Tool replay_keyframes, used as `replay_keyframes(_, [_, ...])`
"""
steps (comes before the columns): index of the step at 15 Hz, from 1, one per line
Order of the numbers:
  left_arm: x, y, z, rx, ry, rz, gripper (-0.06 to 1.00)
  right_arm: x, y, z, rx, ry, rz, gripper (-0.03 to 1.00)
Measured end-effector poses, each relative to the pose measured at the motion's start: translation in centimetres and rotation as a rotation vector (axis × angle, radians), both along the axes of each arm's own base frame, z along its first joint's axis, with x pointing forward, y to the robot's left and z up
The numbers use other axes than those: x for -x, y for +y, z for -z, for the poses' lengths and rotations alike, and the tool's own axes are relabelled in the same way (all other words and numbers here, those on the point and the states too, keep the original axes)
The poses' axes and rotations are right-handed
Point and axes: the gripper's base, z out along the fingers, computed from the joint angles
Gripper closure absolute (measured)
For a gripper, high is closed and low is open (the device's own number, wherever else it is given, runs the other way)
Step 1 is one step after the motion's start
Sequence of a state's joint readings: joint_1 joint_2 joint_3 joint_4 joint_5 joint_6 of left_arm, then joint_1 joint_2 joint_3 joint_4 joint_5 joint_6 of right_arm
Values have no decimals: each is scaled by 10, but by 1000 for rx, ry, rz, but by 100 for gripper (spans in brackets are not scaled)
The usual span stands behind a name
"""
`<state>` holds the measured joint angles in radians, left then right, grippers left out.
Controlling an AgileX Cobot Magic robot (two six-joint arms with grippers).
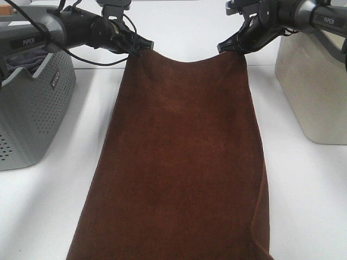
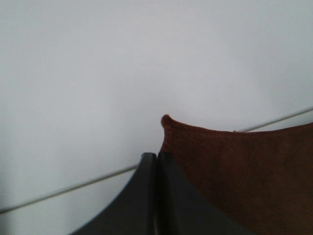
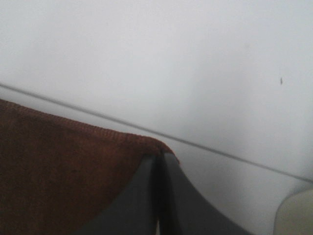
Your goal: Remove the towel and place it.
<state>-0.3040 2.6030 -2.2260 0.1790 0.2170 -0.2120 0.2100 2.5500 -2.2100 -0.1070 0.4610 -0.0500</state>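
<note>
The dark brown towel (image 1: 179, 162) hangs stretched between both arms and runs down over the white table toward the near edge. My left gripper (image 1: 142, 45) is shut on the towel's far left corner, and my right gripper (image 1: 225, 47) is shut on its far right corner. Between the two corners the top hem sags a little. In the left wrist view the closed gripper (image 2: 156, 161) pinches the towel (image 2: 244, 176) at its corner. The right wrist view shows the closed gripper (image 3: 159, 164) gripping the towel (image 3: 63, 176) by its hemmed corner.
A grey perforated basket (image 1: 32, 108) with a dark grey cloth (image 1: 21, 59) inside stands at the left. A beige bin (image 1: 314, 92) stands at the right. The white table (image 1: 303, 206) shows bare on both sides of the towel.
</note>
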Motion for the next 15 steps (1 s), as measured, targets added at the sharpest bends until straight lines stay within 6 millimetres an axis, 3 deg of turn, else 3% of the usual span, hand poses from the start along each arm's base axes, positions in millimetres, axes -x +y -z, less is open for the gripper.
replay_keyframes(6, [-15,17,13,78,-171,-6,94,-11,3,-15,-3,-223,-42,97])
replay_keyframes(9, [-16,17,25,86,-190,1,93,-15,5,1,-7,-246,-53,95])
replay_keyframes(11, [-17,17,26,93,-209,6,84,-16,6,11,-12,-260,-58,79])
replay_keyframes(15, [-18,16,21,111,-258,15,45,-17,6,14,-16,-274,-61,36])
